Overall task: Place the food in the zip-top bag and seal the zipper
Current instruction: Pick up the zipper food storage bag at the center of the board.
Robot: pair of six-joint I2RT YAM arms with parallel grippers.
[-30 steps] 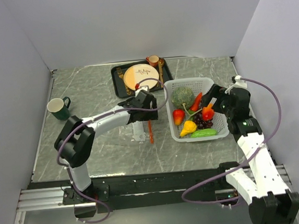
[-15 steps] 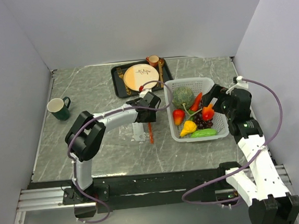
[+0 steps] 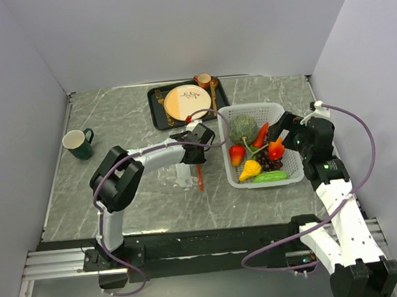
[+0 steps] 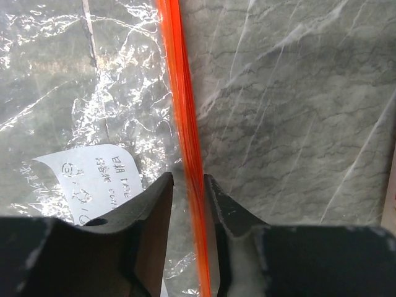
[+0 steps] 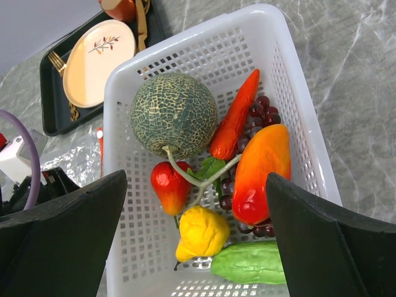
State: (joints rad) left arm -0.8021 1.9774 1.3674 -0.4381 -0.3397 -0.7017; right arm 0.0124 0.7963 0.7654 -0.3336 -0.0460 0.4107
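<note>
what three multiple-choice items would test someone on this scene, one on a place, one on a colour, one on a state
1. Where does the melon lie?
A. in the white basket
B. on the black tray
C. on the plate
2. What colour is the zipper along the mouth of the bag?
A. blue
B. orange-red
C. white
3. How is the right hand?
A. shut on the carrot
B. shut on the zipper
C. open, holding nothing
Right: 1 A, mesh walls ring the melon; 2 B, the left wrist view shows the bright strip; 3 C, its fingers stand wide apart above the basket.
</note>
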